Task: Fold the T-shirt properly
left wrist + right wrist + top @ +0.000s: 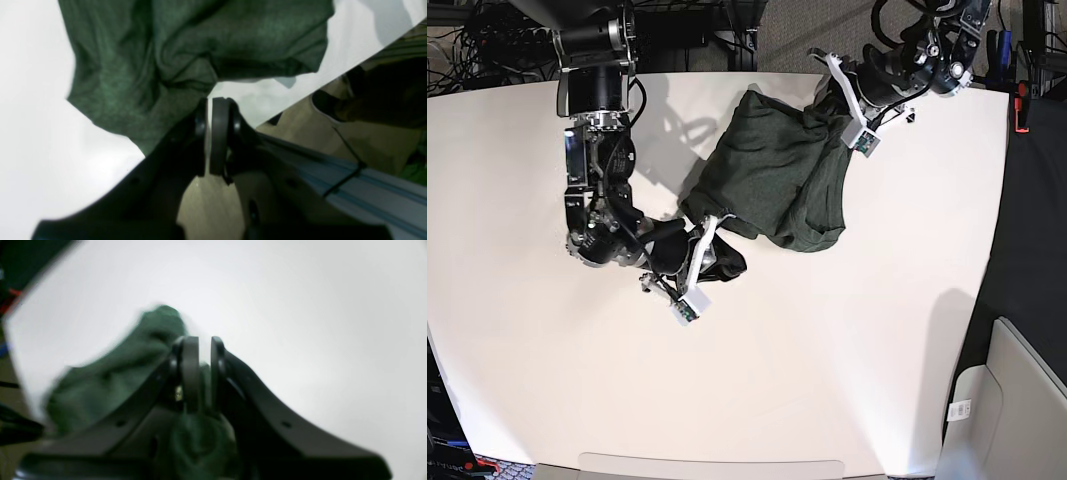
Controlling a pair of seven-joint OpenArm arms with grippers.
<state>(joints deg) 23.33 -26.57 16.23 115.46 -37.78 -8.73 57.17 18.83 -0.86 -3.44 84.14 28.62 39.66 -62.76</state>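
Observation:
The dark olive-green T-shirt (pixel 767 170) lies bunched in a heap at the upper middle of the white table (pixel 827 350). On the left of the base view, my right gripper (pixel 717 250) is shut on the heap's lower-left corner. In the right wrist view, green cloth (pixel 110 380) shows between and under the fingers of that gripper (pixel 203 340). My left gripper (pixel 832 100) is at the heap's upper-right corner. In the left wrist view its jaws (pixel 208 100) are pressed together. The T-shirt's (pixel 166 50) folds run to the fingertips, so it seems pinched there.
The table's far edge lies just behind my left arm, with cables and dark equipment (pixel 727 30) beyond it. An aluminium frame rail (pixel 367 190) and the floor show past that edge. A grey box (pixel 1017 400) stands off the table's lower right corner.

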